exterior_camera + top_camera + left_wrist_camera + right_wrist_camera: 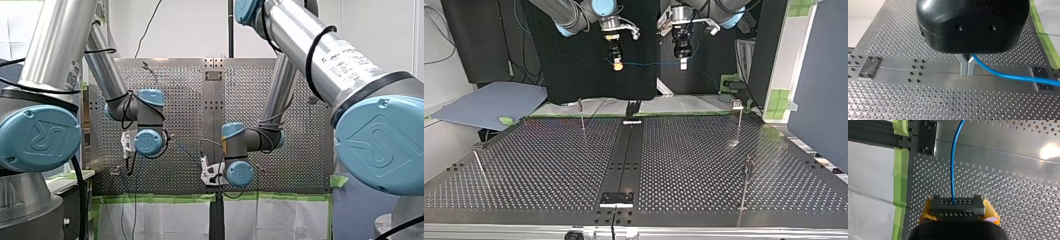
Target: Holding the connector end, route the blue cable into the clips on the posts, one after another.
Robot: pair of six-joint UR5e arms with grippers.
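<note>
You have the blue cable (649, 63) stretched between both grippers.
Your left gripper (967, 72) pinches the cable tight; your right gripper (617, 65) squeezes its black connector (957, 208).

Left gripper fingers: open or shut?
Shut on the blue cable: left wrist view shows my left gripper's fingers pressed together, cable emerging between them.

Robotics lab, perforated metal table (699, 160), green tape edging (150, 198), black backdrop (574, 65)

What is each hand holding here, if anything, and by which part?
My right hand clamps the blue cable by its dark connector block; my left hand pinches the cable along its length.
</note>
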